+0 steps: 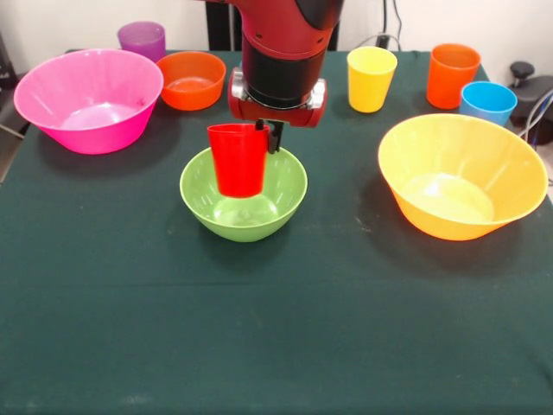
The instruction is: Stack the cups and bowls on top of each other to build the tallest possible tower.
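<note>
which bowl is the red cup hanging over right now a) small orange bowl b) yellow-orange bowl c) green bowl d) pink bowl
c: the red cup, held at its rim by the hand, hangs over the green bowl, with the cup's base down inside the bowl's opening.

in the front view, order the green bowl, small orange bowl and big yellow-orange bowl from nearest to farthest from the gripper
1. Green bowl, directly under the gripper, which holds the red cup.
2. Small orange bowl, behind it to picture-left.
3. Yellow-orange bowl, far picture-right.

Open cloth (pixel 276 328) before green bowl (pixel 244 194)
</note>
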`<state>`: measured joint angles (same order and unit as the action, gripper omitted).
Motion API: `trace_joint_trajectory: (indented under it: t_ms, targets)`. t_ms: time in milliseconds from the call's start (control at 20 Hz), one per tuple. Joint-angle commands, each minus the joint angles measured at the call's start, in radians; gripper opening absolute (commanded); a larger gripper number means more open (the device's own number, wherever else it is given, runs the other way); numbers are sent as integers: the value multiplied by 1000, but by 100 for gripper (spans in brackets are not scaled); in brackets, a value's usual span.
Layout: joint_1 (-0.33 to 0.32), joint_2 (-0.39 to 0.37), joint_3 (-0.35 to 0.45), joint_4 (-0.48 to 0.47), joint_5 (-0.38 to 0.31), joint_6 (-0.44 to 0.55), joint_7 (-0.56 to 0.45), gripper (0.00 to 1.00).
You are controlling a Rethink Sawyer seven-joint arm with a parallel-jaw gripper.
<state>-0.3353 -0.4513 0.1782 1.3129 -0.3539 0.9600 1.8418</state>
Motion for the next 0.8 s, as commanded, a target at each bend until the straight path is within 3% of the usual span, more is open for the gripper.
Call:
trace_joint_trajectory:
  t_ms: [50,800]
  targets:
    - [8,37,27,51,-68,-103,-34,0]
    - [5,41,27,70,-56,-139,-35,0]
